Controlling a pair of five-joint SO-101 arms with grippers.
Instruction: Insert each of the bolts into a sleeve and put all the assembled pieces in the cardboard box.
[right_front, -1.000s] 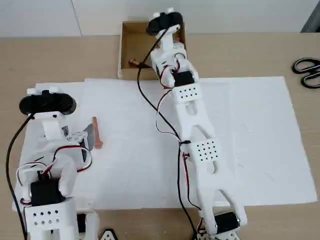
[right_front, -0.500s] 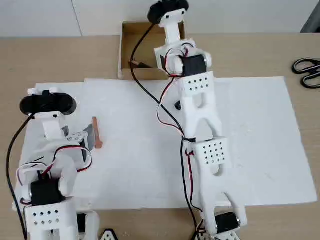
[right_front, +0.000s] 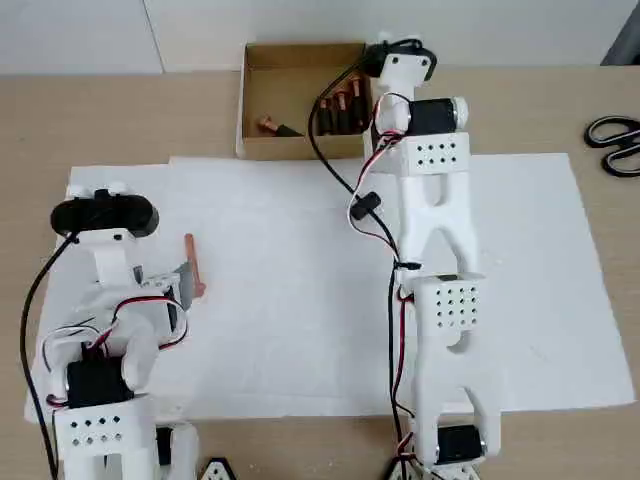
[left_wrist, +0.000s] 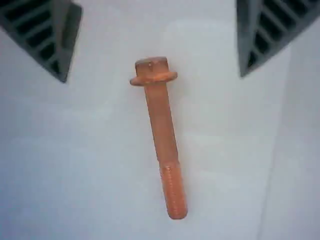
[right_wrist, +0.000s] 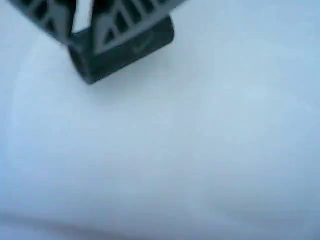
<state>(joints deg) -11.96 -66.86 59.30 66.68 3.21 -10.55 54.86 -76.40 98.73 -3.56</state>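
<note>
Copper-coloured, one bolt (left_wrist: 159, 135) lies on one paper sheet (right_front: 300, 300).

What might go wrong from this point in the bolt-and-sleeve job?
1. The bolt lies flat on the paper between the fingers of the open left tool; a shallow close may roll it away or pinch the paper.
2. The right arm's black cable loops over the cardboard box near the assembled pieces; it could snag the wall or drag pieces.
</note>
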